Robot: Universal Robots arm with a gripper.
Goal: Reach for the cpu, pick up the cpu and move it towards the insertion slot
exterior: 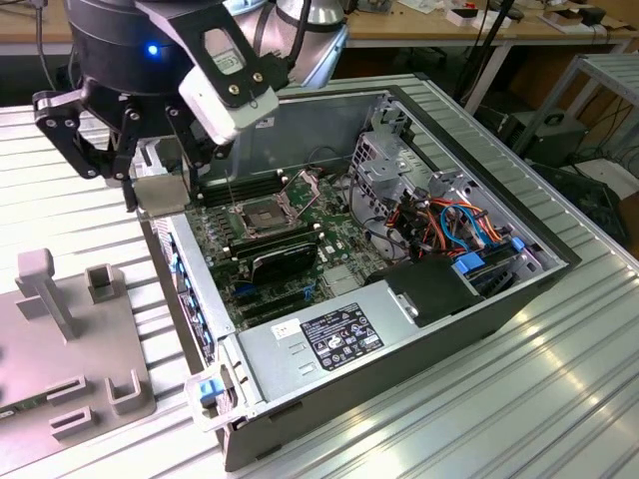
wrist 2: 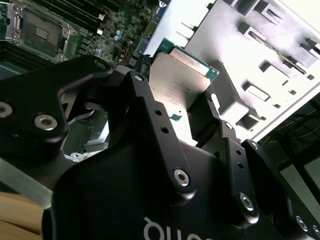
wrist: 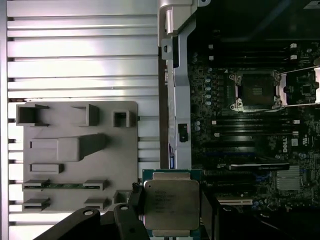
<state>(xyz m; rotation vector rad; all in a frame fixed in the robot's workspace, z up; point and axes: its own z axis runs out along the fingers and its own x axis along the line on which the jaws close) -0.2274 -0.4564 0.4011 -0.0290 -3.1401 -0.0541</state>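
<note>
The cpu (wrist: 171, 204) sits clamped between the fingers of the gripper (wrist: 170, 207), its silver lid facing the camera in the first wrist view and its green edge showing in the second wrist view (wrist 2: 186, 70). In the exterior view the gripper (exterior: 160, 190) holds the cpu (exterior: 160, 196) in the air at the rear wall of the open computer case (exterior: 419, 349), on the exterior view's left. The insertion slot (exterior: 258, 214) lies well apart inside the case, seemingly uncovered, with its frame raised. A grey fixture plate (wrist: 80, 155) rests on the ribbed table (exterior: 559, 399) beside the case.
</note>
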